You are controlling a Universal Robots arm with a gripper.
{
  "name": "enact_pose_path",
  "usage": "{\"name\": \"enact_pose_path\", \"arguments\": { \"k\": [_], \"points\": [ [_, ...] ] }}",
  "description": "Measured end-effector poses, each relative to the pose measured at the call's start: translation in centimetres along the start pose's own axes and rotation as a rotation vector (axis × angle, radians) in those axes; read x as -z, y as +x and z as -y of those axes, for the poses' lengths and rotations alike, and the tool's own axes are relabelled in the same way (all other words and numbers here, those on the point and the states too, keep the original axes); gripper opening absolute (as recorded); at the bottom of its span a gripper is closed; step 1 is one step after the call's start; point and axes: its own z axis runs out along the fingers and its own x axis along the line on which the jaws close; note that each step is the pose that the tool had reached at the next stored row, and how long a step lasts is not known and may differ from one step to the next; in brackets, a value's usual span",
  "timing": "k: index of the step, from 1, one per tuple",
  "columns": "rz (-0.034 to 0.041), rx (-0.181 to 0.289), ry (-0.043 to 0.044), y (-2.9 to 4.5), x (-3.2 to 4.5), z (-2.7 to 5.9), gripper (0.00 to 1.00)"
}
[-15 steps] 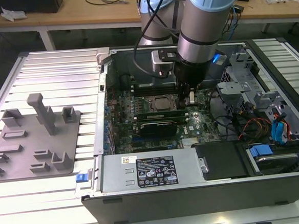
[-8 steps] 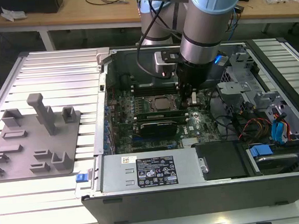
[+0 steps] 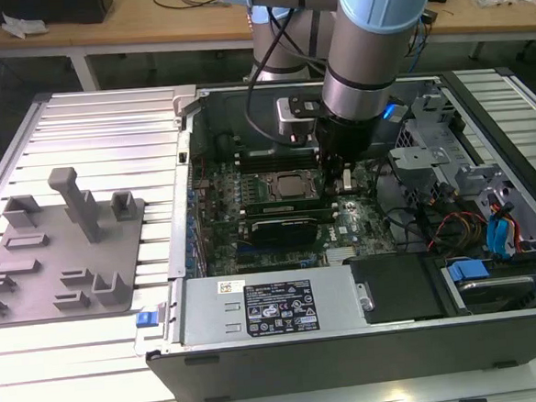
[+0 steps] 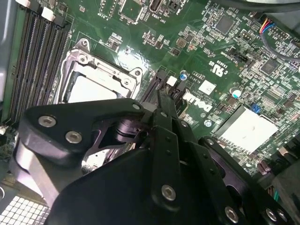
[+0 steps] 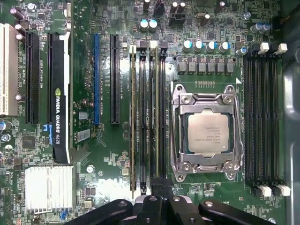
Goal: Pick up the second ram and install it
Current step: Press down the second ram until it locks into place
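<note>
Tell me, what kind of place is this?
Probably a robot lab or workshop: an open computer case sits on a metal table, wooden workbenches stand behind, and the gripper reaches inside.

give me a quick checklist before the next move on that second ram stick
1. Gripper lined up with the memory slots beside the CPU: ok, it sits at one end of that bank.
2. Second ram in a slot: ok, a green stick stands in the slot in line with the gripper.
3. Second ram pressed fully home: cannot tell.
4. Slot latches closed: cannot tell.
5. Other green stick out of the way: ok, it stands in its own slot, one black slot between them.
6. Black card apart from the gripper: ok.
</note>
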Motion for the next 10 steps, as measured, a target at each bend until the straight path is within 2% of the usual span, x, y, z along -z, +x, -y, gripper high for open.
{"name": "enact_pose_path", "arguments": {
  "k": [1, 6, 10],
  "points": [
    [-0.0002, 0.0, 0.0, 0.02, -0.26, 0.01, 0.08],
    [0.0003, 0.0, 0.0001, 0.03, -0.4, 0.02, 0.08],
    [0.0023, 0.0, 0.0003, -0.01, -0.24, 0.01, 0.08]
  ]
}}
